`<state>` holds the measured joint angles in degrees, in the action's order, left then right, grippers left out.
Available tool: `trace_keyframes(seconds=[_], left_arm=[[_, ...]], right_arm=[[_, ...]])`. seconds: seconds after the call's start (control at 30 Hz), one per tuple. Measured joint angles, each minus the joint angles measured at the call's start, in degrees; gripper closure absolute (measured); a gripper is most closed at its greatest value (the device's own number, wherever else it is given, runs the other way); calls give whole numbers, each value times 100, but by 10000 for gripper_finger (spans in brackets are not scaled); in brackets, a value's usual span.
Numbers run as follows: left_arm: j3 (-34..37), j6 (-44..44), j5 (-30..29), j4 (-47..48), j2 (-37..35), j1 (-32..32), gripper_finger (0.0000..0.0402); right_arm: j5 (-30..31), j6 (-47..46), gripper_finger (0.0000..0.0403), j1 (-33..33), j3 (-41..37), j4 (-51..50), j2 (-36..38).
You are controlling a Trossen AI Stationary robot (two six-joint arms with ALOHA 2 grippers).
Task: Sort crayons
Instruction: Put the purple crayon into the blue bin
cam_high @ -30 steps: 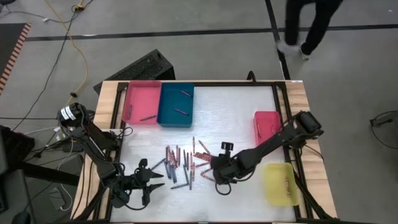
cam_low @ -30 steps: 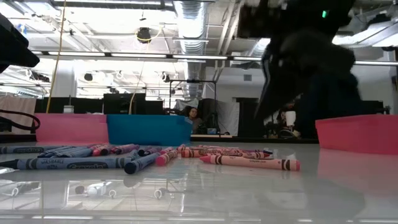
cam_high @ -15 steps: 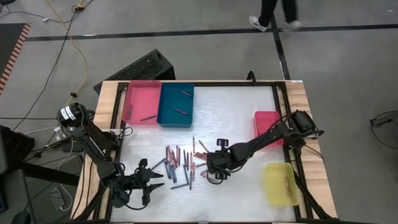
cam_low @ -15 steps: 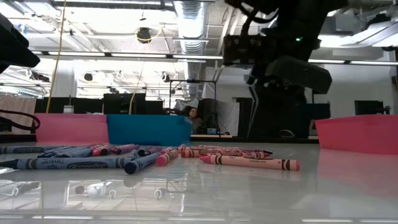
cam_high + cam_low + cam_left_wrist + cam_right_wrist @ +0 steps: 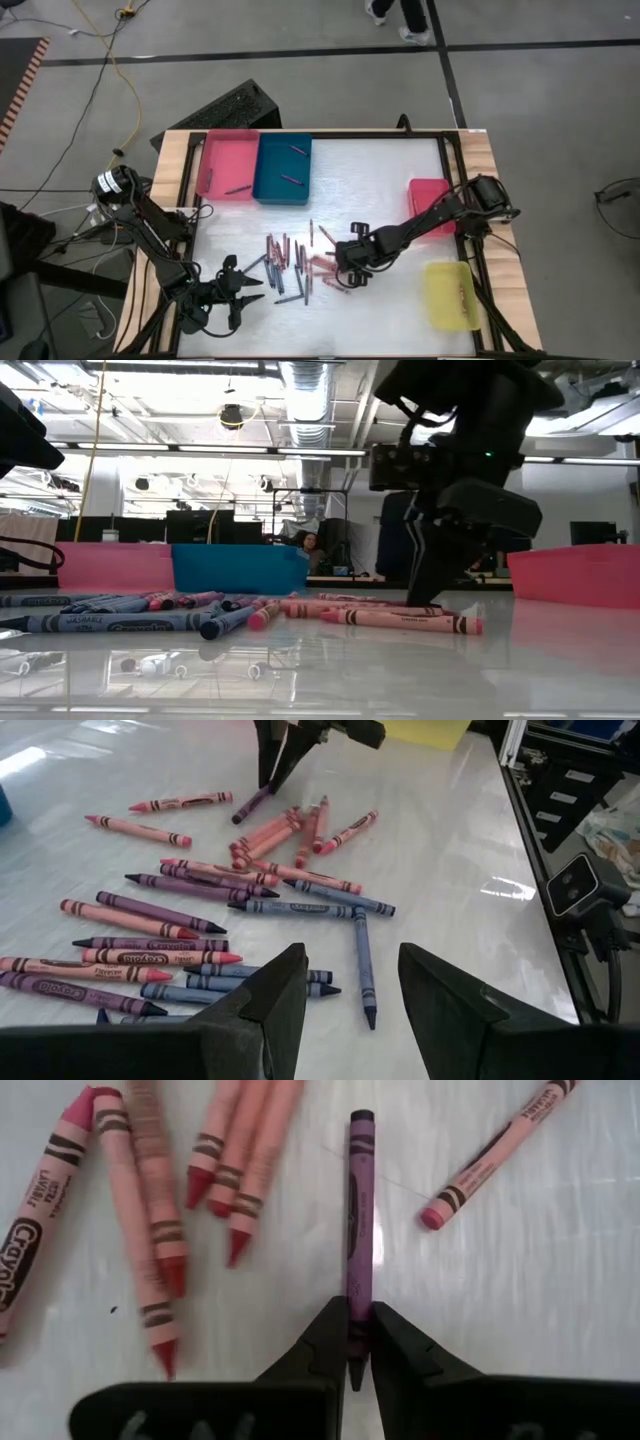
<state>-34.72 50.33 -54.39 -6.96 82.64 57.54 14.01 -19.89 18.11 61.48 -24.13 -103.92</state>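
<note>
Several crayons (image 5: 295, 265), pink, purple and blue, lie scattered flat on the white table. My right gripper (image 5: 358, 1342) points steeply down at the right end of the pile. Its fingers stand narrowly open on either side of the pointed end of a purple crayon (image 5: 358, 1220), which lies flat on the table. The left wrist view also shows this gripper (image 5: 275, 775) over that crayon (image 5: 250, 808). My left gripper (image 5: 350, 995) waits open near the table's front left (image 5: 238, 292), with nothing between its fingers. My right gripper comes from above with one finger on each side of the purple crayon's pointed end (image 5: 358, 1315), in line with the crayon's length. The crayon nearly fills the gap. I cannot tell whether the fingers touch it.
A pink tray (image 5: 228, 165) and a blue tray (image 5: 283, 168) stand at the far left, each holding a crayon or two. A red tray (image 5: 428, 198) and a yellow tray (image 5: 448, 295) stand along the right edge. Pink crayons (image 5: 150, 1230) lie beside the purple one.
My right gripper has come down from above the table onto the right end of the crayon pile, moving a little toward the far edge and tipping more steeply down. Its finger gap looks unchanged. Some pink crayons there have moved a little.
</note>
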Motion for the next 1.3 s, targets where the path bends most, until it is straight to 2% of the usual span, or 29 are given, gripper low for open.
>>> trace_keyframes(seconds=[0.2,0.4,0.63,0.8,1.0,1.17,1.3], left_arm=[[0,4,-11,-2,-1,-22,253],[0,55,-15,-2,-1,-22,253],[0,118,5,-38,-1,-24,253],[0,75,4,-211,-3,-24,253],[0,-161,13,-364,-7,-24,253],[0,-162,4,-331,-7,-26,253],[0,-162,2,-326,-7,-24,253]], right_arm=[[-72,-78,356,-56,-53,-46,-8],[-254,-272,397,-193,-64,-70,-17],[-235,-444,398,-212,-62,-56,61],[-189,-535,401,-205,-99,-114,345],[275,-606,402,-284,-85,-10,981],[582,-624,402,-498,-86,777,1195],[758,-542,402,-796,-79,1639,1094]])
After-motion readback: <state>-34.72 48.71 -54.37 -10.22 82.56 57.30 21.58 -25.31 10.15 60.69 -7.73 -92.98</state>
